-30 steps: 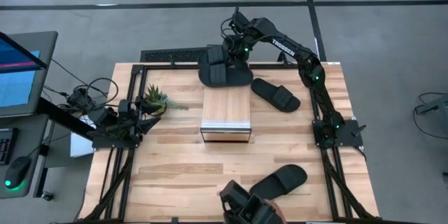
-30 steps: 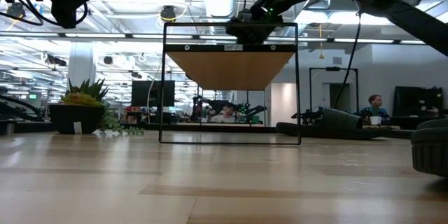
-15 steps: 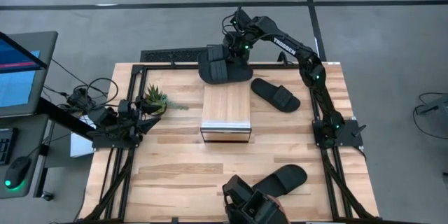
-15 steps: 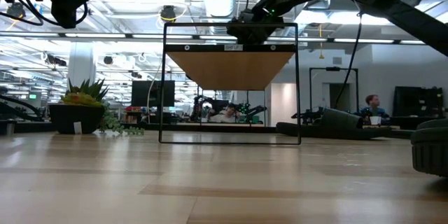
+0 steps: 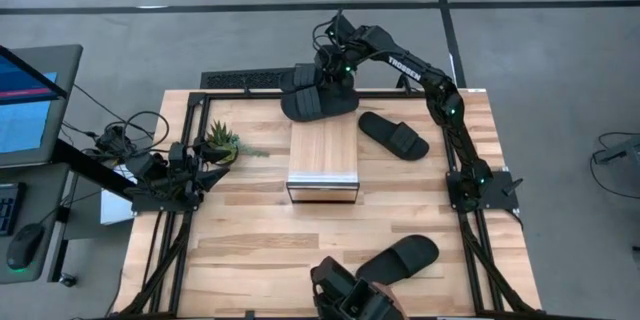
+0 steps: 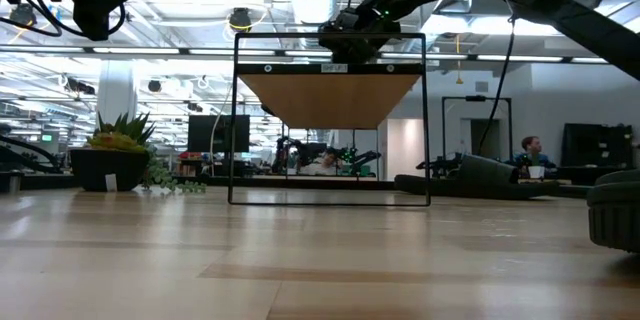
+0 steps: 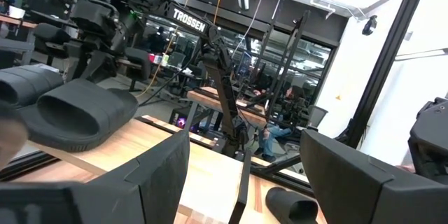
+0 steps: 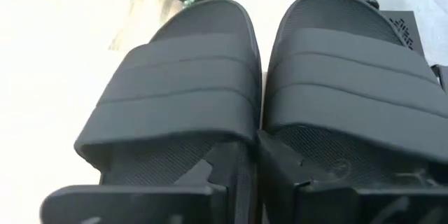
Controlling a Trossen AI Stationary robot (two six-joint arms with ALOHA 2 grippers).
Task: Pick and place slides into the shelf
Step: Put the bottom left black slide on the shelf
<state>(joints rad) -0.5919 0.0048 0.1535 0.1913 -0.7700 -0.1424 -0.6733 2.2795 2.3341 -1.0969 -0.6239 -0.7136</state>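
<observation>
Two black slides (image 5: 318,95) lie side by side, soles down, on the far end of the shelf's (image 5: 323,160) wood top. My right gripper (image 5: 331,72) comes at them from the right, slanting down, and is shut on one slide (image 8: 175,105) beside the other slide (image 8: 350,91). A third slide (image 5: 393,135) lies on the table right of the shelf. One more slide (image 5: 400,258) lies near the front edge. My left gripper (image 5: 205,172) waits open at the table's left. My right gripper pinches the inner side rim of one slide's sole (image 8: 249,155), behind the strap, where the two slides meet. One finger (image 8: 213,171) lies on that slide's footbed. The fingers slant down from the right. The slide rests flat on the shelf top.
A potted plant (image 5: 222,143) stands left of the shelf, close to my left gripper. A dark camera mount (image 5: 350,298) sits at the front edge next to the near slide. Black frame rails run along the table's left and right sides. A person (image 6: 535,150) sits far behind.
The pair of slides at the shelf's far end has edged slightly toward the table's far edge. My right gripper has stayed over them.
</observation>
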